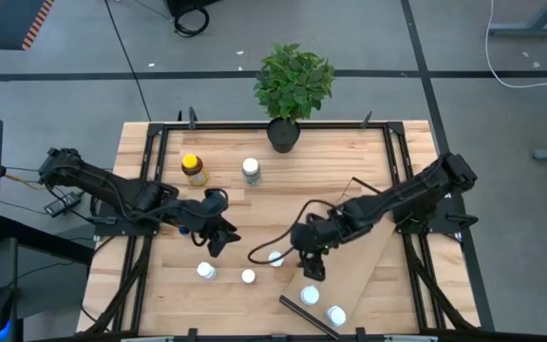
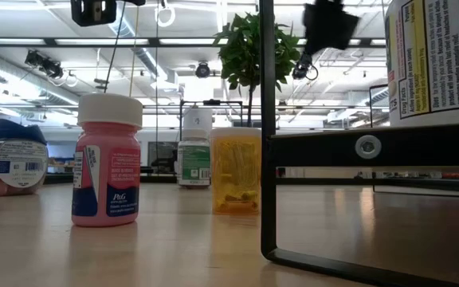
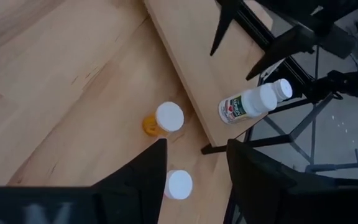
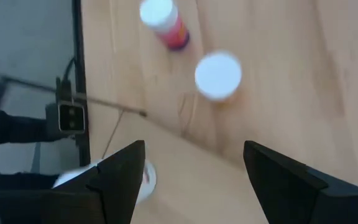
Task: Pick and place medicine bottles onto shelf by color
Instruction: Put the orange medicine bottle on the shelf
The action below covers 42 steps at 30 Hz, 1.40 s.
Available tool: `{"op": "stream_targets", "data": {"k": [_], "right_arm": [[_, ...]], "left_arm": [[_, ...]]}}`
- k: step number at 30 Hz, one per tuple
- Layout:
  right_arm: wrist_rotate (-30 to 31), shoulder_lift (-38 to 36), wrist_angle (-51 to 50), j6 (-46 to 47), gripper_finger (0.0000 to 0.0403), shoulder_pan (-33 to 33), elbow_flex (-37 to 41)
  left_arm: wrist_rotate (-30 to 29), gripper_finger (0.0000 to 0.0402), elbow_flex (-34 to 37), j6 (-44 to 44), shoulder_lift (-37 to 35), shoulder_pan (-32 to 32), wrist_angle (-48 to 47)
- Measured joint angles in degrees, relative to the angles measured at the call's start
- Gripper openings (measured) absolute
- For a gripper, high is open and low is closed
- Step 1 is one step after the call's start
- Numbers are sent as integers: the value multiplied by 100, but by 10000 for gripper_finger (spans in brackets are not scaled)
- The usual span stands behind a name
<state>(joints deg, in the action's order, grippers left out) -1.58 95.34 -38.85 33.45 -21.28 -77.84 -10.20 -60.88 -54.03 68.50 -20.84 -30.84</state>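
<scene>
The right tool [image 1: 311, 269] hangs spread and empty over the desk [image 1: 349, 161], a white-capped bottle [image 4: 217, 75] ahead of its fingers and the shelf [image 4: 204, 180] directly beneath. Best to centre the cap between the fingers before descending — clear of the shelf edge. The left tool [image 1: 218, 237] waits spread, two bottles [image 3: 168, 118] just ahead.

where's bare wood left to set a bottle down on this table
Bare patches: the tabletop between the white-capped bottle and the right arm, and the shelf board above its two bottles. Crowded: the front middle, where both grippers hover over white-capped bottles.
</scene>
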Motion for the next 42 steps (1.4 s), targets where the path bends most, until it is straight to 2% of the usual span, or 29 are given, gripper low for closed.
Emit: {"op": "stream_targets", "data": {"k": [10,21,31,36,42], "right_arm": [[-270,182,78,-957,280,450,18],[-733,929,625,-1968,280,602,-3],[-404,1094,1121,-2651,280,577,-8],[-450,1280,1441,-2795,281,570,-5],[-499,1441,1592,-2871,281,568,4]], "left_arm": [[-120,172,-7,74,-602,24,-101],[-353,172,-2,76,-1008,42,-97],[-372,172,-2,-115,-1010,42,-80],[-642,173,-2,-122,-1010,42,-149],[-672,174,-2,-87,-1005,39,-207]]}}
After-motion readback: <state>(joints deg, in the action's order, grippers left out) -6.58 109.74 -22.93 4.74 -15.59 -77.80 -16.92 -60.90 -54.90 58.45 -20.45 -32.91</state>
